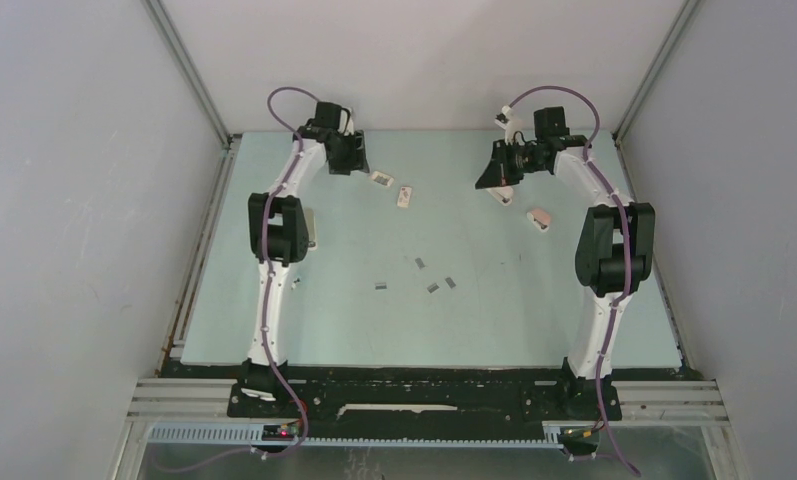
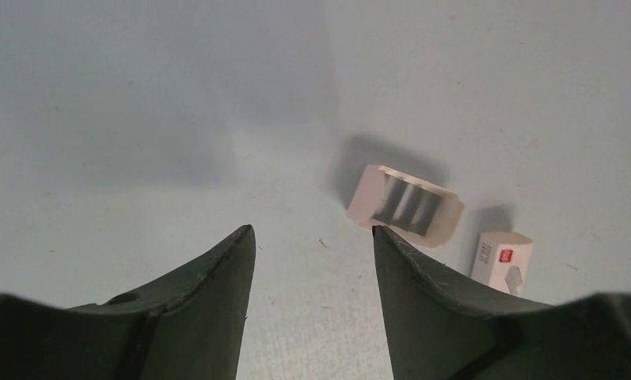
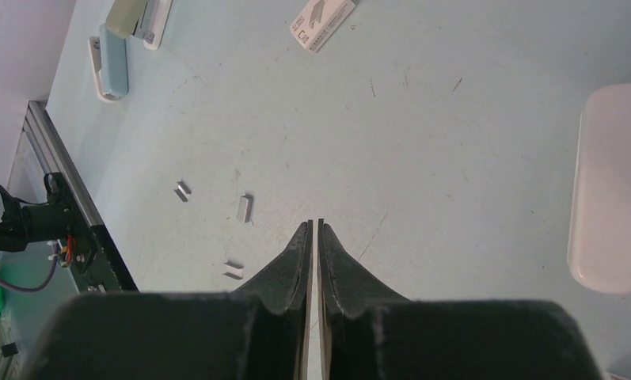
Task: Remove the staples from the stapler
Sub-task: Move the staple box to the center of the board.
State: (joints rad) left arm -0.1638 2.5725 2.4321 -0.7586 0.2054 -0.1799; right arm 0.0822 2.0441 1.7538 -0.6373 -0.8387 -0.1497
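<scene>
the pale green bench (image 1: pixel 274 320) carries everything, and both arms stretch to its far side, the left arm to the far left and the right arm to the far right. the biggest loose thing is the pale pink stapler (image 3: pixel 609 190), lying flat just to the right of the right claw (image 3: pixel 313 223). a blue stapler (image 3: pixel 112 59) lies well apart from it at the left edge, near the left arm.

the right claw is closed, its fingers pressed together with nothing seen between them. it points down at bare bench, so it looks to be between jobs rather than carrying anything. the left claw (image 2: pixel 312 231) is open and empty. it hovers low near an open little tray (image 2: pixel 405 204) with grey strips in it, probably spare stock, and a small white box (image 2: pixel 502 260) sits just beside the tray.

smallest of all are the staples (image 1: pixel 433 288): a few short grey strips scattered loose on the middle of the bench, well apart from both claws and from every stapler. lying out like that, they look to be already out of a stapler, so i judge the unloading largely done. whether any stapler holds more, i cannot tell.
</scene>
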